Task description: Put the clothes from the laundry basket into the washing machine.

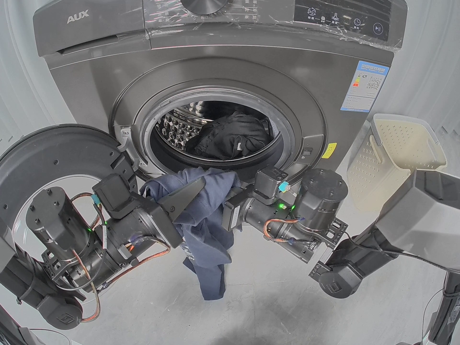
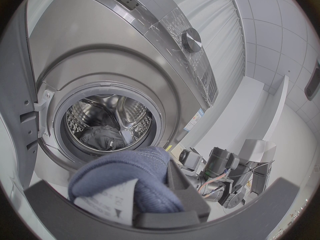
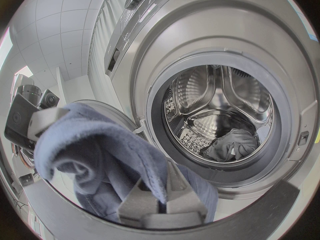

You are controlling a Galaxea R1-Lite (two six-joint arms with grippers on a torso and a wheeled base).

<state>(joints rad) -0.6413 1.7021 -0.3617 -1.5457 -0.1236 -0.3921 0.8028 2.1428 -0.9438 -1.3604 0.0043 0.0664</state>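
A blue garment (image 1: 206,226) hangs in front of the washing machine's round opening (image 1: 287,120), its lower end dangling toward the floor. My left gripper (image 1: 191,192) is shut on its upper left part, where a white label (image 2: 110,197) shows beside the blue garment (image 2: 140,170). My right gripper (image 1: 233,200) pinches the same garment from the right; its fingers (image 3: 180,187) close on the blue cloth (image 3: 100,150). A black garment (image 1: 230,137) lies inside the steel drum (image 3: 206,94). The beige laundry basket (image 1: 397,154) stands to the right of the machine.
The machine's door (image 1: 52,159) is swung wide open on the left, close behind my left arm. Grey floor (image 1: 268,293) lies below the hanging cloth. White curtains surround the machine, and a tiled ceiling is above.
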